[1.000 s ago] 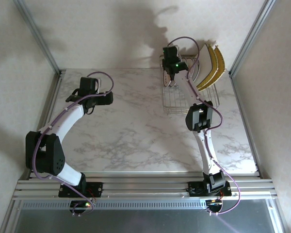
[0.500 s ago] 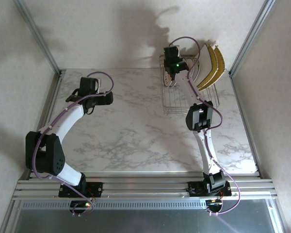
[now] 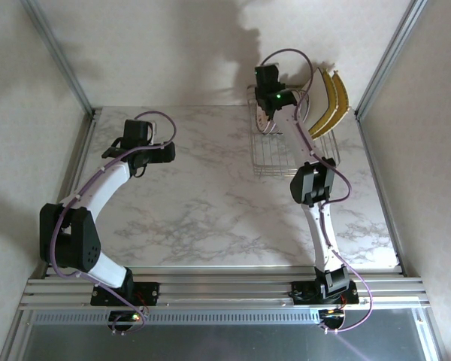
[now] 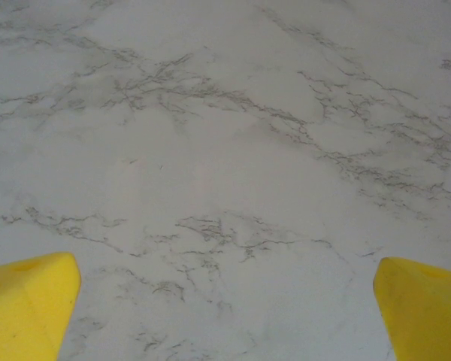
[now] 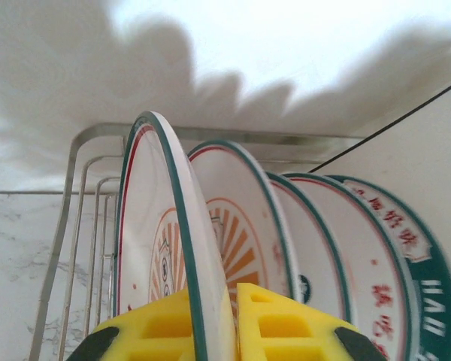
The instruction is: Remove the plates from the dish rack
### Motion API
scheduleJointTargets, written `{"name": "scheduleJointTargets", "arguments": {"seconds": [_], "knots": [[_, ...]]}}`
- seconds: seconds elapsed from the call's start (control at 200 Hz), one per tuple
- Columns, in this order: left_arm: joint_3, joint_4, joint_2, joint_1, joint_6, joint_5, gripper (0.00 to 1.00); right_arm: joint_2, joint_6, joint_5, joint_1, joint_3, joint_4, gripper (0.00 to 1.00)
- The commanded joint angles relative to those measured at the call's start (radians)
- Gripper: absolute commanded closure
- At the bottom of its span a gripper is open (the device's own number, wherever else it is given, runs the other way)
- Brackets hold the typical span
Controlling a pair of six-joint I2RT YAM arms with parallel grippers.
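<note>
Closing since a second ago, the right gripper (image 5: 214, 316) has edged toward the back wall and now pinches the rim of the nearest teal-rimmed round plate (image 5: 146, 248) between its yellow pads (image 5: 286, 327); the left gripper (image 4: 225, 308) hangs over the marble table (image 4: 210, 150) at 10 o'clock, fingers wide apart, empty; the wire dish rack (image 3: 274, 159) sits at 1 o'clock, more round plates (image 5: 244, 218) upright behind the gripped one, mustard-yellow square plates (image 3: 333, 98) leaning at its 2 o'clock end.

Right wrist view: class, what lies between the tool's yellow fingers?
The green rim of the leftmost plate, pinched between both fingers; right wrist view shows it.
</note>
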Motion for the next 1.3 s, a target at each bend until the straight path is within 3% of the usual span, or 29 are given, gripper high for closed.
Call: {"name": "scheduleJointTargets", "arguments": {"seconds": [0.0, 0.18, 0.44, 0.536, 0.656, 0.761, 0.926, 1.171, 1.296], "knots": [[0.005, -0.021, -0.008, -0.004, -0.017, -0.021, 0.0, -0.128, -0.001, 0.006, 0.025, -0.001, 0.03, 1.0], [0.023, -0.054, 0.008, -0.004, -0.022, -0.055, 0.0, -0.216, -0.003, 0.01, 0.033, -0.023, -0.006, 1.0], [0.047, -0.077, 0.04, -0.004, -0.027, -0.084, 0.0, -0.374, 0.031, -0.065, 0.048, -0.216, 0.026, 1.0], [0.064, -0.094, 0.054, -0.006, -0.028, -0.083, 0.0, -0.463, 0.077, -0.204, 0.042, -0.369, 0.066, 1.0], [0.057, -0.065, 0.047, -0.006, -0.028, -0.047, 0.0, -0.629, 0.135, -0.521, 0.021, -0.697, 0.251, 1.0], [0.027, 0.003, 0.015, -0.003, -0.035, 0.11, 0.01, -0.755, 0.301, -0.853, -0.042, -1.025, 0.532, 1.0], [-0.089, 0.242, -0.065, 0.027, -0.117, 0.439, 0.0, -0.792, 0.532, -1.113, -0.103, -1.314, 0.891, 1.0], [-0.214, 0.601, -0.063, 0.064, -0.338, 0.8, 0.01, -0.747, 0.677, -1.218, -0.11, -1.441, 1.134, 1.0], [-0.261, 0.792, -0.025, 0.063, -0.461, 0.867, 0.03, -0.712, 0.741, -1.238, -0.098, -1.451, 1.239, 1.0]]}}
